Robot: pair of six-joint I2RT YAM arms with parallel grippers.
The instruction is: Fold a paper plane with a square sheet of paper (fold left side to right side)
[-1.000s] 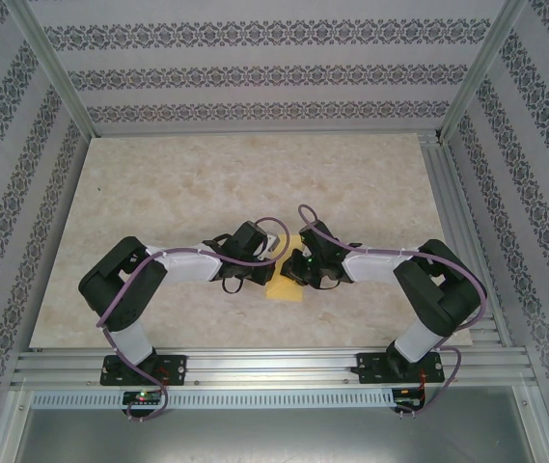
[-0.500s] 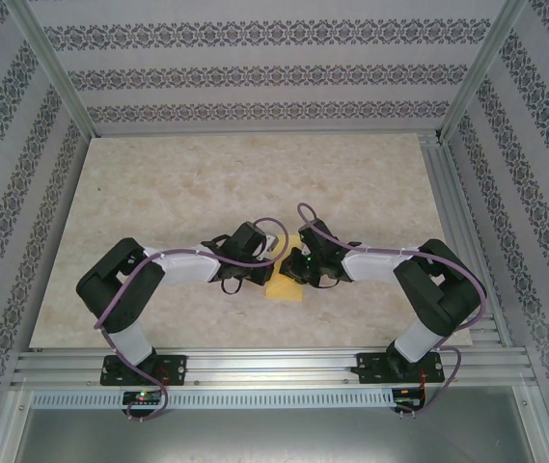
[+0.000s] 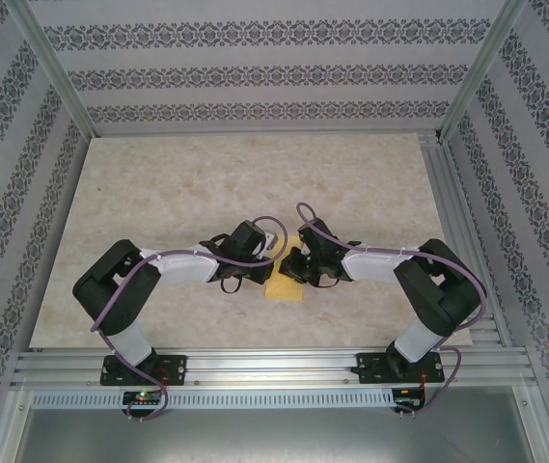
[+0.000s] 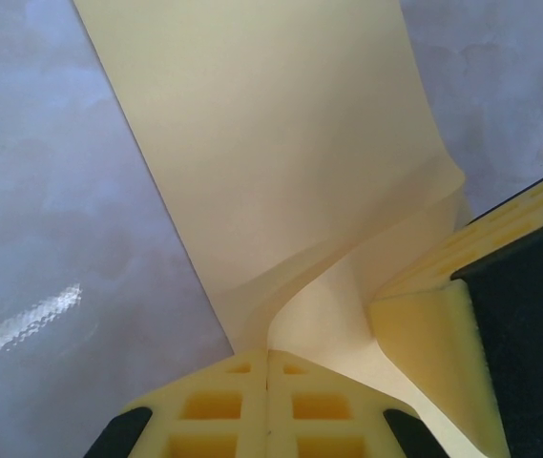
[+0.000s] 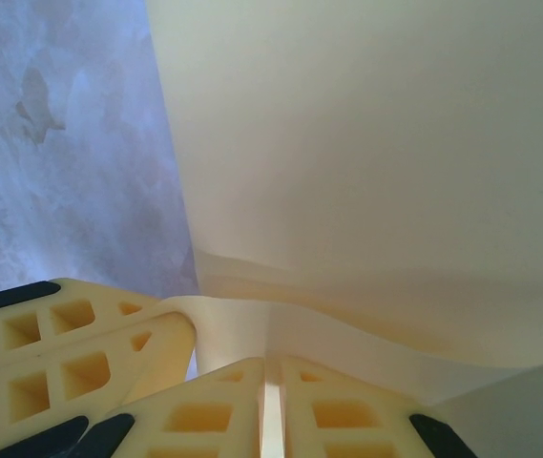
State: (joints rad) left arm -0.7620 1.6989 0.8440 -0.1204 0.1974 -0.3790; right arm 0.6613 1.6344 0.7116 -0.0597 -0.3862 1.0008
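Note:
The square sheet of paper (image 3: 285,288) is pale yellow-orange and lies between the two arms near the table's front, partly hidden under them. In the left wrist view the paper (image 4: 281,143) curls up from the table, and my left gripper (image 4: 268,351) is shut on its near edge. The right wrist view has the sheet (image 5: 376,143) bulging upward, with my right gripper (image 5: 271,361) slightly open at a raised fold of it. Both grippers meet tip to tip over the sheet, left gripper (image 3: 270,262) and right gripper (image 3: 292,263). The right finger (image 4: 424,353) presses beside the left jaws.
The marbled table top (image 3: 206,183) stretches open behind and to both sides of the arms. Aluminium rails (image 3: 274,367) run along the near edge and a frame rail (image 3: 452,222) along the right. Patterned walls (image 3: 274,72) enclose the back and sides.
The left arm's elbow has drifted slightly left and down. Both grippers stay together on the paper with hardly any shift.

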